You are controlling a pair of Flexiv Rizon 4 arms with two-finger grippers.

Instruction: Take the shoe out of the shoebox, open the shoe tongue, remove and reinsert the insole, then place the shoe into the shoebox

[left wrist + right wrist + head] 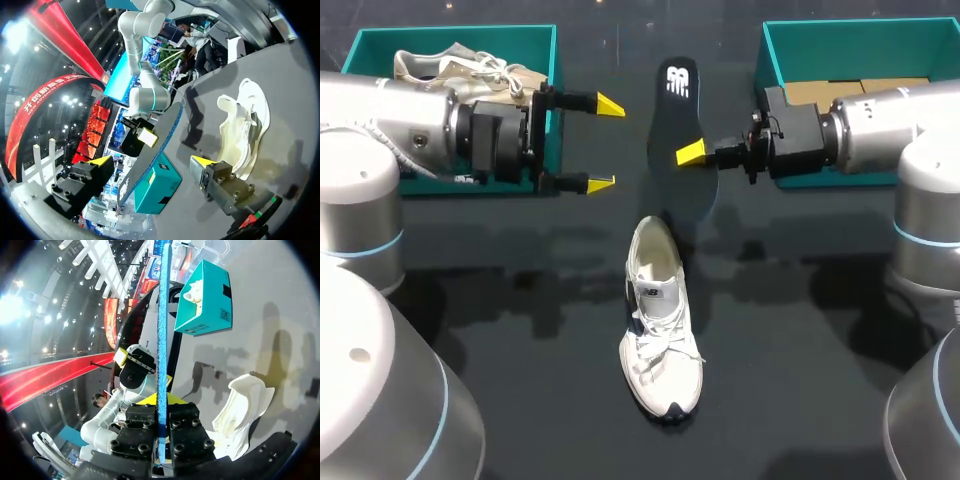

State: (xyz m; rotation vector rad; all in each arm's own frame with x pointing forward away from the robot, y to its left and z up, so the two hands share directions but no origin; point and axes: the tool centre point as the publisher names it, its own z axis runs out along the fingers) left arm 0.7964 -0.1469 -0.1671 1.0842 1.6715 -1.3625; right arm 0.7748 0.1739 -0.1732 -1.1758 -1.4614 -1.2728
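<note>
– 3 steps judged done: shoe [658,320] is out of its box and lies on the table [800,350], toe toward the robot. Tongue looks pulled open. Insole [677,100] is out.
– Insole position?
– Held off the table, just beyond the shoe's heel, between the 2 arms. Right gripper [695,155] is closed on it near its middle. The right wrist view shows it edge-on, pinched from both sides.
– Left gripper?
– Left gripper [605,143] is spread wide and holds nothing. It sits just beside the insole, fingers pointing at it, no contact visible.
– Remaining?
– 2 steps: reinsert the insole, then box the shoe. Left box [450,32] holds another shoe. Right box [860,28] shows only cardboard, so it is probably the target. That is a judgement, not confirmed.
</note>
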